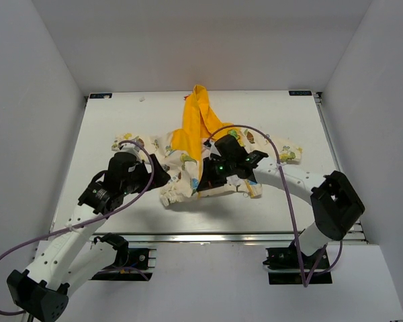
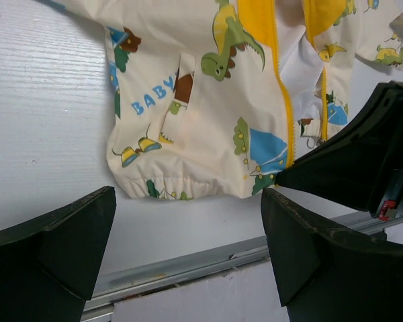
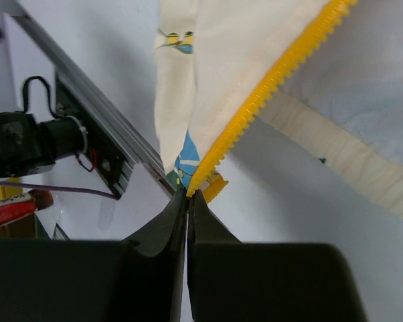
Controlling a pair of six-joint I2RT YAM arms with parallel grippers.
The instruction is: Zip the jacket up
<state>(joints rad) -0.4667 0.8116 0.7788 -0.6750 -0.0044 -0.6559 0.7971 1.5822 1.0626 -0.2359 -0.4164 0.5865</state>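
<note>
The fingers [image 3: 158, 235] of your right gripper [image 3: 188, 196] are closed, pinching the jacket [image 3: 208, 80] at its lower zipper [image 3: 269, 87] end, at 12 o'clock. In the left wrist view, the left gripper [image 2: 188, 201] is wide open and empty, with the hem [image 2: 181, 188] at 12 o'clock. From above, the jacket lies mid-table [image 1: 121, 121] and is not yet zipped; all the zipping is left.

jacket [image 1: 188, 153]: I see it on the table [image 1: 107, 134], centre of the top view, hood [image 1: 198, 111] toward the upper edge — sleeves out left and right.
left gripper [image 1: 161, 176]: left of centre, just beside the jacket's lower-left hem.
right gripper [image 1: 201, 189]: at mid-hem, on the zipper [image 3: 269, 100] edge's lower end.
rail [image 1: 208, 236]: below the jacket — along the table's lower edge.
</note>
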